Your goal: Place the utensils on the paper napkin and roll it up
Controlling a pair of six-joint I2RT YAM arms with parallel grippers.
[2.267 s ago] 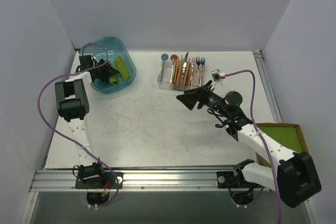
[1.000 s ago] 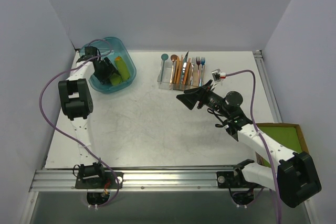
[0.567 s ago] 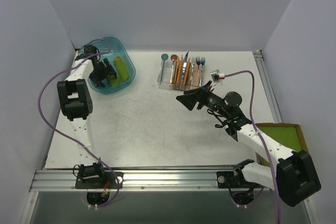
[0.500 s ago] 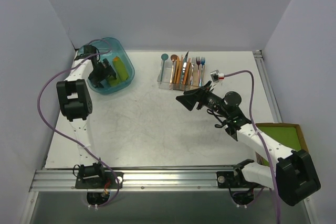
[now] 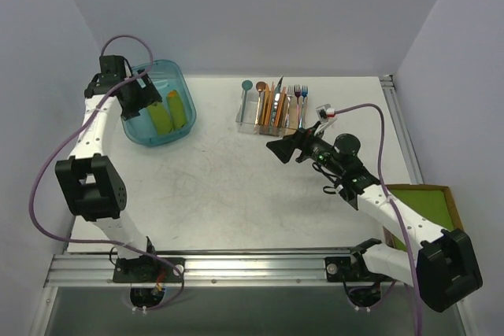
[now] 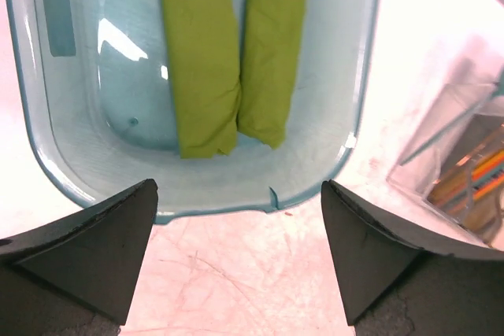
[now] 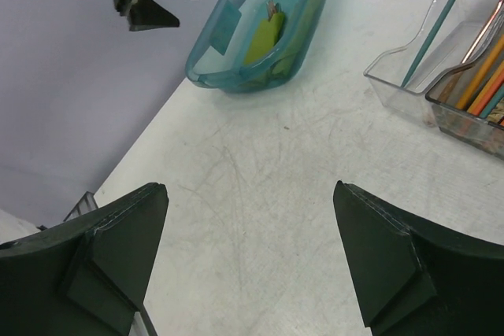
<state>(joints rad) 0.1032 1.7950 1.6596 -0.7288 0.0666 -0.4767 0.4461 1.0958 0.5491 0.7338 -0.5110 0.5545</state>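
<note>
Teal tub (image 6: 118, 92) with rectangular sticker (image 6: 59, 5)

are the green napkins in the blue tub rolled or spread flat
Rolled: the green napkins lie as two narrow rolls side by side inside the tub.

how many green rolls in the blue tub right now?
2. One roll and a second roll lie side by side, touching, in the tub. No third shows in any view, though the rolls could hide something underneath.

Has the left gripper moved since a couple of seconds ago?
Yes. The left gripper has drawn back from the middle of the blue tub toward its left rim, open and empty.
</note>
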